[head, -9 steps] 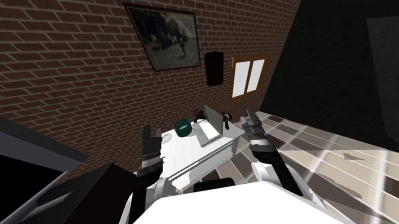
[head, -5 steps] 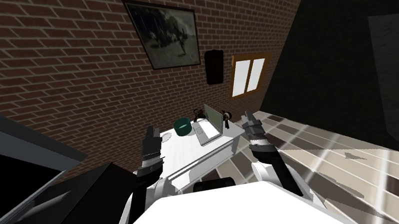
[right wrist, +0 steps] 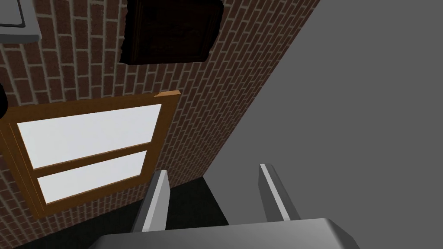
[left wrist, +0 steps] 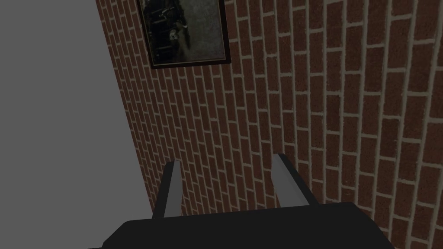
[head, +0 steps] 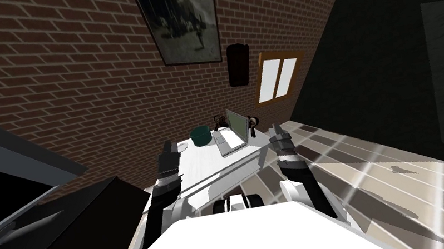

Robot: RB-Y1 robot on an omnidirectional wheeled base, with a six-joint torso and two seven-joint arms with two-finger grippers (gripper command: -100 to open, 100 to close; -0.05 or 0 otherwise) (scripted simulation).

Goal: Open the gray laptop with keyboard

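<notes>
Grey laptop with pale keyboard (head: 232, 136), lid part-raised: far end of white table (head: 197, 166), beside round teal bowl (head: 200, 135). Left gripper (head: 167, 148), right gripper (head: 275, 130): raised either side of table's near end, fingers spread, empty; likely held clear while laptop lies beyond reach.

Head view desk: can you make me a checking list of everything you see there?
Surface: white table against red brick wall.
Job's things: grey laptop with keyboard, lid already raised.
Clutter: teal round bowl; small dark objects beside the laptop, unclear.
End effectors: left end effector open, right end effector open, both short of the laptop.
Cables: nothing seen.
Surroundings: framed dark picture, wood-framed window.
</notes>
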